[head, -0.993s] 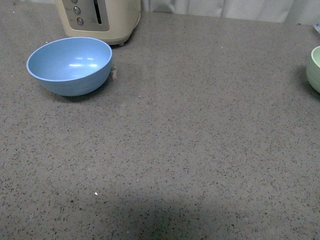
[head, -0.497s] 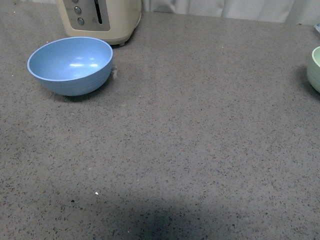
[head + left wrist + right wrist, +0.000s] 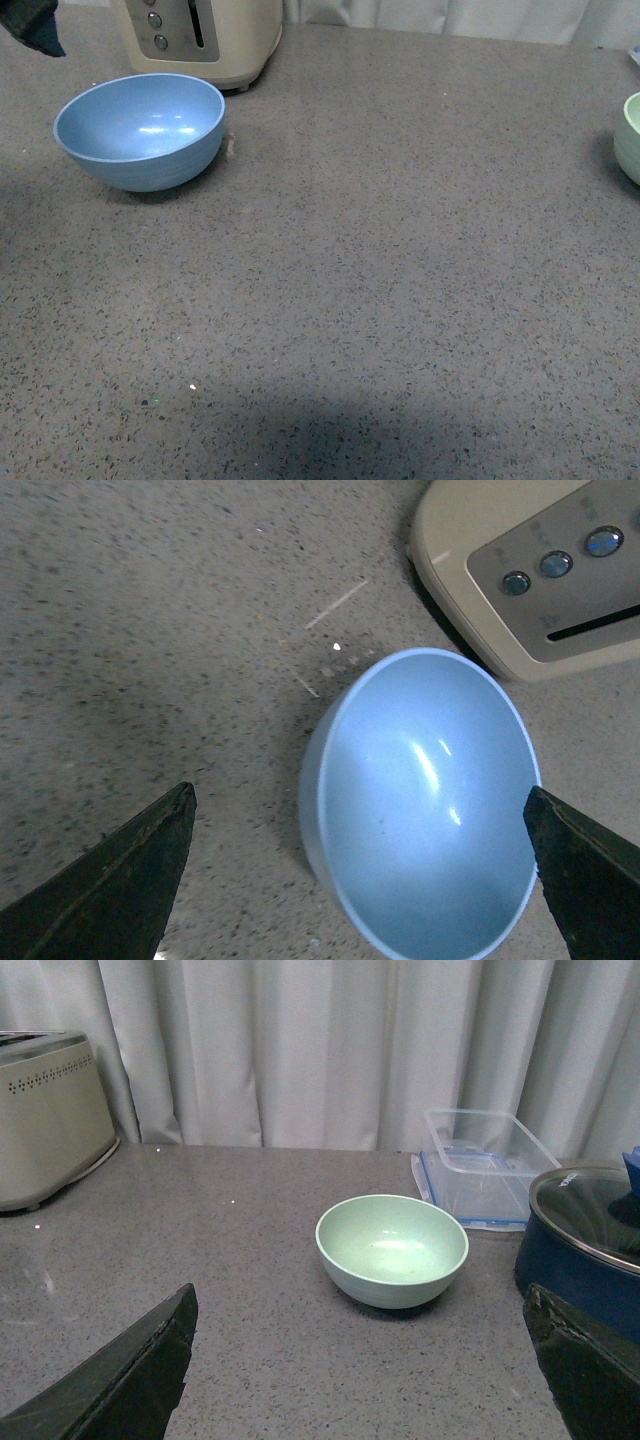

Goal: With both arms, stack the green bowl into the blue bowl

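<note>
Left gripper (image 3: 358, 798) hovers over blue bowl (image 3: 425, 800), jaws wide, likely to steady rim. Bowl sits just in front of toaster (image 3: 530, 570). Right gripper (image 3: 360, 1295) faces green bowl (image 3: 392, 1248), jaws wide, empty, probably lining up pickup. Green bowl well right of toaster.

toaster (image 3: 200, 35) just behind blue bowl (image 3: 140, 128) | pot (image 3: 585, 1235), container (image 3: 485, 1165) near green bowl (image 3: 392, 1248) | open counter (image 3: 400, 280) between bowls

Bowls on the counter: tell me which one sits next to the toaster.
The blue bowl, just in front of the cream toaster on the left. The green bowl stands far off at the right edge.
</note>
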Robot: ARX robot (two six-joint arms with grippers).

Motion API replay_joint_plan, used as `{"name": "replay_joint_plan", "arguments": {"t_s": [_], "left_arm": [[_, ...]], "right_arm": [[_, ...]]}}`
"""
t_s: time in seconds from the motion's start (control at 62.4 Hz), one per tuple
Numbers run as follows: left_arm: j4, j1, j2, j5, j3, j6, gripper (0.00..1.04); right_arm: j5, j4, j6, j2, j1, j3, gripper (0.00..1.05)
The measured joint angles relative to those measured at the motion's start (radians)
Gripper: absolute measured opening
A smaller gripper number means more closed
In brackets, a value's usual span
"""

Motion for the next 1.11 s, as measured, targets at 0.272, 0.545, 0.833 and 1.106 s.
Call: {"name": "replay_joint_plan", "arguments": {"t_s": [0.272, 0.545, 0.833, 1.106], "left_arm": [[0.033, -0.007, 0.128, 0.025, 0.069, -0.025, 0.98], [-0.005, 0.003, 0.280, 0.034, 0.164, -0.035, 0.98], [-0.017, 0.021, 0.314, 0.034, 0.205, -0.033, 0.98], [-0.029, 0.024, 0.322, 0.035, 0.206, -0.022, 0.65]], "right_arm": [[0.000, 0.000, 0.000, 0.000, 0.000, 0.000, 0.95], [0.000, 0.000, 0.000, 0.000, 0.000, 0.000, 0.95], [0.000, 0.000, 0.000, 0.000, 0.000, 0.000, 0.95], [0.000, 0.000, 0.000, 0.000, 0.000, 0.000, 0.95]]}}
